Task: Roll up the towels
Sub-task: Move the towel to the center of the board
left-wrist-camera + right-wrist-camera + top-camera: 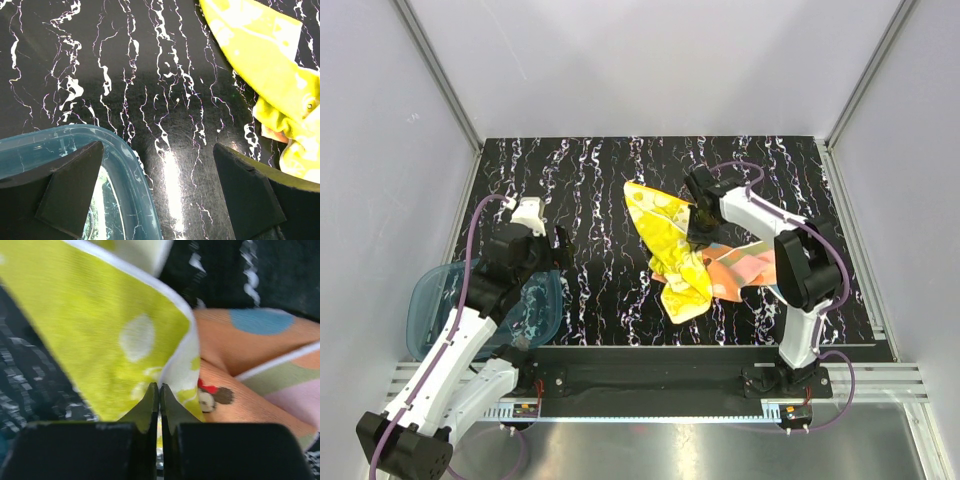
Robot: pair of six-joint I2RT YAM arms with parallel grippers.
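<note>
Yellow towel point(665, 235) pinched by right tool point(159, 392), mid-counter point(580, 200).
Overlaps orange-pink towel point(745, 268) w/ blue dot; left tool point(157, 147) spread wide, holding nothing, over teal tray point(131, 167) edge.

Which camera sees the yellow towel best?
The top external view: the yellow towel shows nearly whole. The left wrist view catches only one end; the right wrist view, a patch pinched by the right gripper.

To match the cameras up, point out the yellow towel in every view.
Top view: yellow towel right of centre.
Left wrist: upper right corner.
Right wrist: left and centre, pinched in the right gripper.
Shared landmark: the black white-veined tabletop.
</note>
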